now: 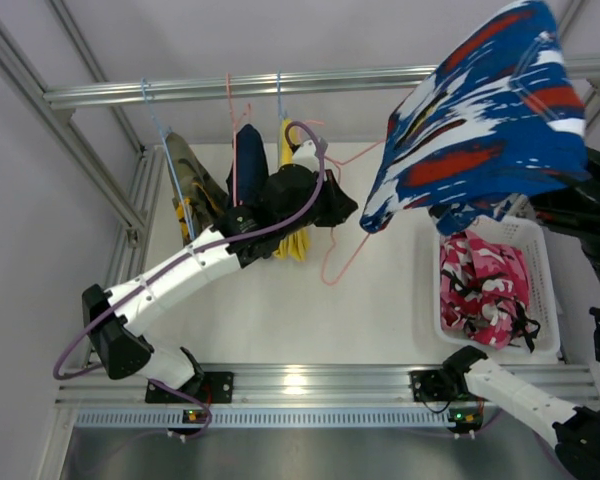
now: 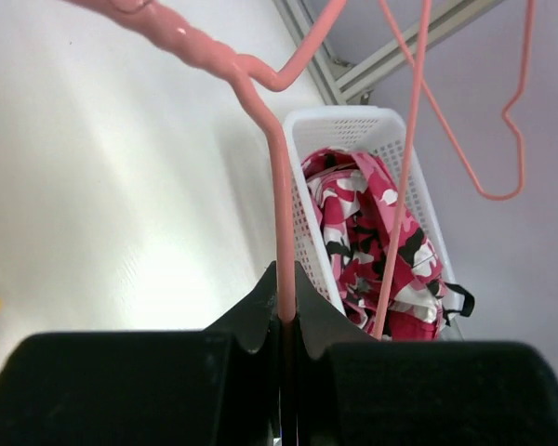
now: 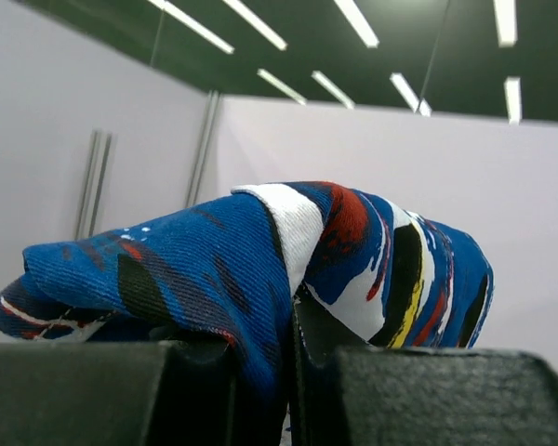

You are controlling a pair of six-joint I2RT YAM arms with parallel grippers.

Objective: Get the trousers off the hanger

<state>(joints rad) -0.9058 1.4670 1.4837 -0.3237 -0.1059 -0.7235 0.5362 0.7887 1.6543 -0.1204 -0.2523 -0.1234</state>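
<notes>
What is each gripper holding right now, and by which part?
The left gripper is shut on the pink hanger, pinching a straight stretch of its wire. The right gripper is shut on the blue trousers, by a bunched fold of cloth.

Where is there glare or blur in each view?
Top external: a bright reflection on the near aluminium rail, and the blue trousers, raised near the lens, look soft. Left wrist: the white table is washed out. Right wrist: ceiling light strips shine bright; the fingers are dark.

Robot lab, aluminium frame (image 1: pixel 280 85), ceiling strip lights (image 3: pixel 260 23)
</notes>
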